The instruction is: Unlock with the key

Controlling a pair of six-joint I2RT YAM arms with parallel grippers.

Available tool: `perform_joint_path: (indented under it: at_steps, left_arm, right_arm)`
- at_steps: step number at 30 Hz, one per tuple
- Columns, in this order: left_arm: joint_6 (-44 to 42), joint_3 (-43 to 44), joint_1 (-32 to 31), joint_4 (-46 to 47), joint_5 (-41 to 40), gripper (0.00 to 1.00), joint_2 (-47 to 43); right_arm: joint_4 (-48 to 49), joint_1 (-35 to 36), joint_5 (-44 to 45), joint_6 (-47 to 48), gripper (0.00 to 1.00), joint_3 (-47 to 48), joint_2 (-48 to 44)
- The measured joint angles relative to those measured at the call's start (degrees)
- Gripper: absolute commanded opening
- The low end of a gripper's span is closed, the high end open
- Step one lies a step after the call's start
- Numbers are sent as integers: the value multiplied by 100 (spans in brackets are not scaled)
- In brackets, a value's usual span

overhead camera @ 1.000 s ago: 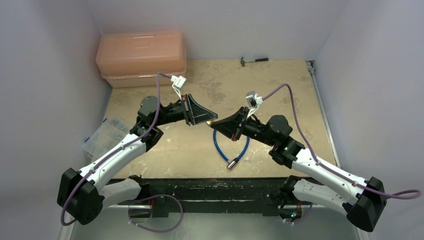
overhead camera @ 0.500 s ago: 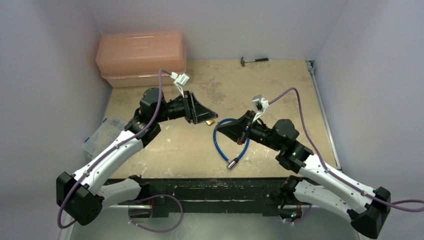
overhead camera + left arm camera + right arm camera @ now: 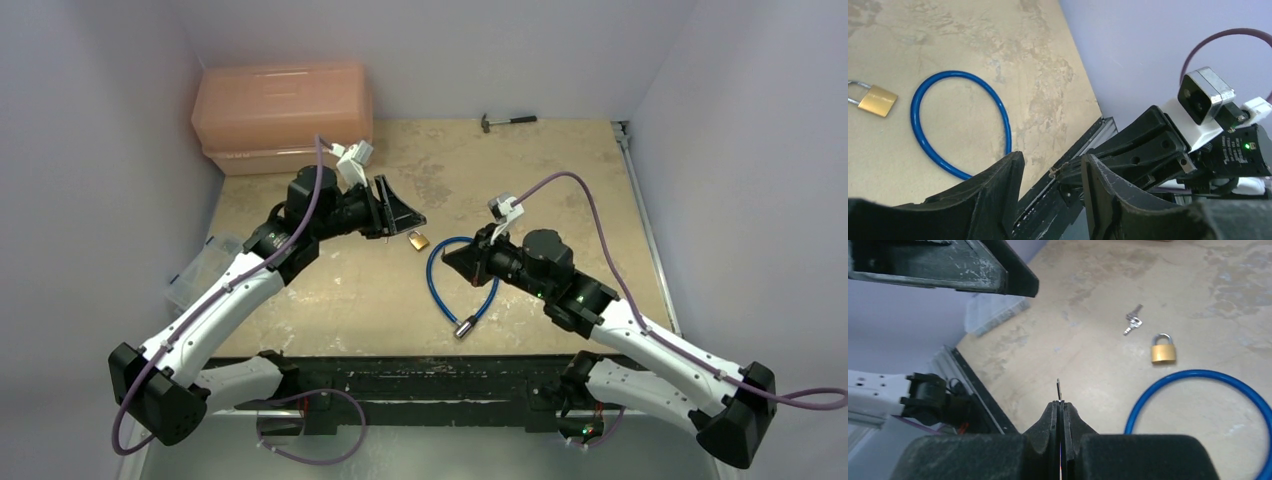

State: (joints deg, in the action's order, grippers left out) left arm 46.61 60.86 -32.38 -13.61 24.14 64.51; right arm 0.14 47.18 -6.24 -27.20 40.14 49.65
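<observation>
Left gripper (image 3: 1052,165) hangs released, its 2 jaws apart, over the table. Right gripper (image 3: 1061,406) is clenched on a thin key (image 3: 1058,388). Blue cable (image 3: 440,290) loops near the padlock (image 3: 418,240); a key bunch (image 3: 1132,320) lies just left.

Thin flat silvery key (image 3: 1058,388), seen edge-on, pinched in the closed right claw (image 3: 1062,406), tip poking out.

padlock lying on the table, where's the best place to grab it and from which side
The padlock lies flat on the table, so come straight down and pinch its brass body across the two narrow side edges. Skip the thin shackle: held there, the body could swing.
</observation>
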Motion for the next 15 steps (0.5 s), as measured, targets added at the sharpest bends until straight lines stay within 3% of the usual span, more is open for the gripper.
perform_joint_path:
  at_steps: [7,15]
  left_arm:
    - [756,61,-214,-428,-750,47,203]
    - [1152,260,-949,-581,-1316,41,929]
  right_arm:
    - [-527,2,601,442,0,437,308]
    - [-861,129,1276,1051,0,1003,846]
